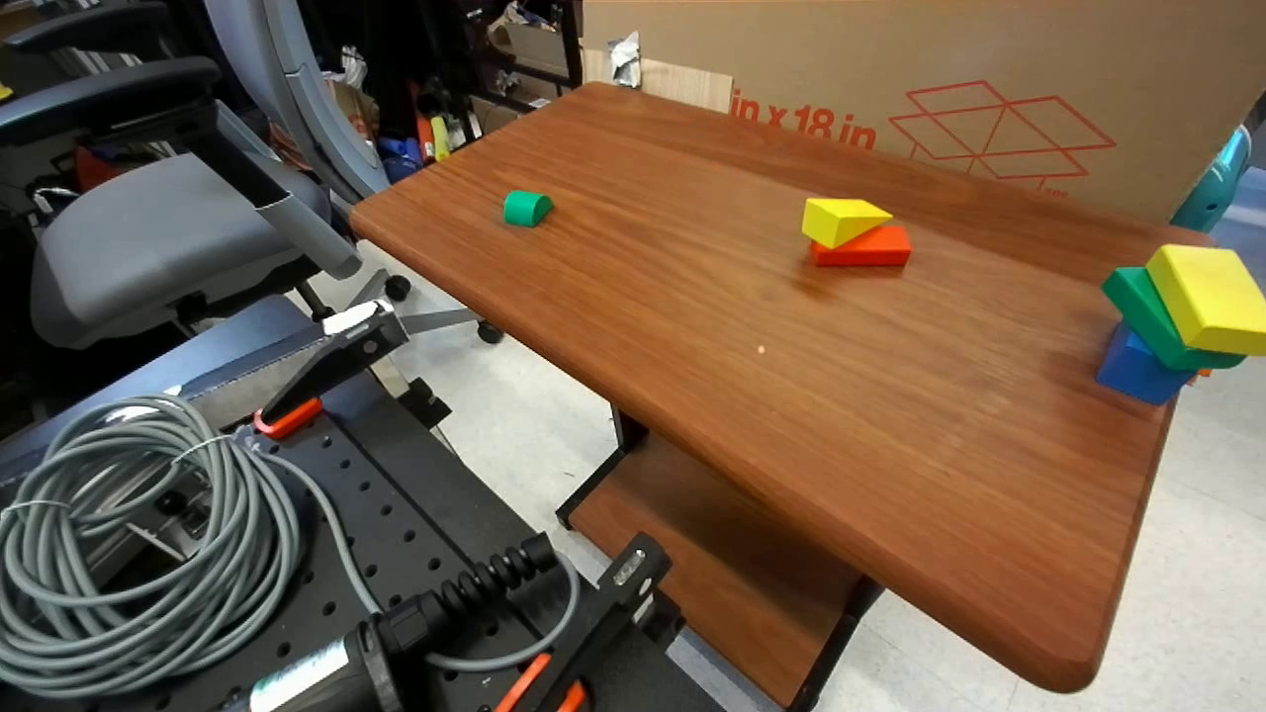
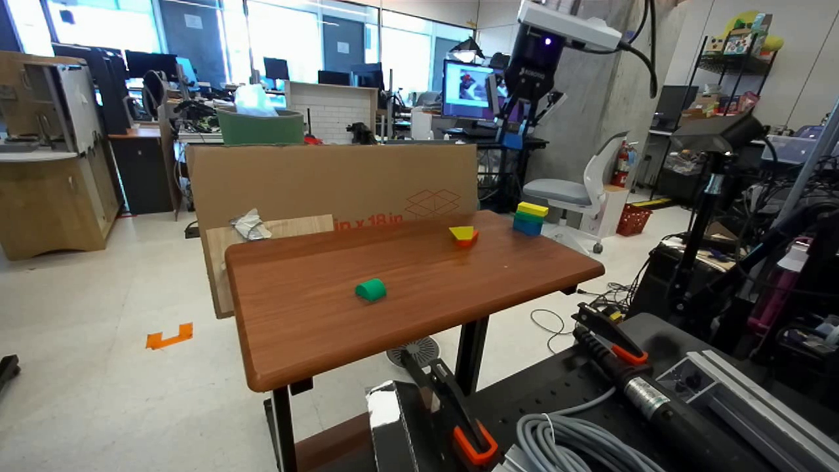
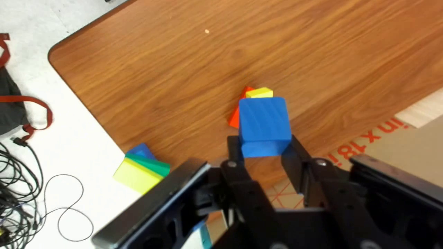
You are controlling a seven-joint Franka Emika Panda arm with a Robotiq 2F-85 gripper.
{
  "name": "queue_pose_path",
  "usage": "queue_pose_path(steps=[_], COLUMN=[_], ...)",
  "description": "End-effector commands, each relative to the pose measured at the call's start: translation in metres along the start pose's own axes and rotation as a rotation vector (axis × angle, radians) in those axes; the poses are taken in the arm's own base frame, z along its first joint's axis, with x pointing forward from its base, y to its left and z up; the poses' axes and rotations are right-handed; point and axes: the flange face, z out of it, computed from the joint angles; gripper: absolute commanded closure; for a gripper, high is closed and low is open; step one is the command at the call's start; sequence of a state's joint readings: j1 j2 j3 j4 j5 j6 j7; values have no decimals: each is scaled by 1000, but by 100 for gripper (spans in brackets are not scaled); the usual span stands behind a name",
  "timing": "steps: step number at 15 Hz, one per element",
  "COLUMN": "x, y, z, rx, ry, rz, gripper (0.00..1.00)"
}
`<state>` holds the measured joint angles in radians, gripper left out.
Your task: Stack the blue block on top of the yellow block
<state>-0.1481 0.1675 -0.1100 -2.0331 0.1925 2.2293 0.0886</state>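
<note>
My gripper is shut on a small blue block in the wrist view. In an exterior view the gripper holds the blue block high above the far part of the table; the remaining exterior view does not show the arm. A yellow wedge block rests tilted on a red-orange block. In the wrist view the held block partly covers the yellow wedge and red-orange block. Another yellow block tops a stack with a green piece and larger blue block.
A green half-round block lies towards the other end of the wooden table. The multicoloured stack stands near a table edge. A large cardboard box stands along the table's side. A black cart with cable stands alongside.
</note>
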Motion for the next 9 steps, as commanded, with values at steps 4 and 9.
queue_pose_path(steps=[4,9], x=[68,106], y=[48,76], z=[-12,5], rx=[47,60], ry=[30,24], rz=[196,298], gripper=[91,91])
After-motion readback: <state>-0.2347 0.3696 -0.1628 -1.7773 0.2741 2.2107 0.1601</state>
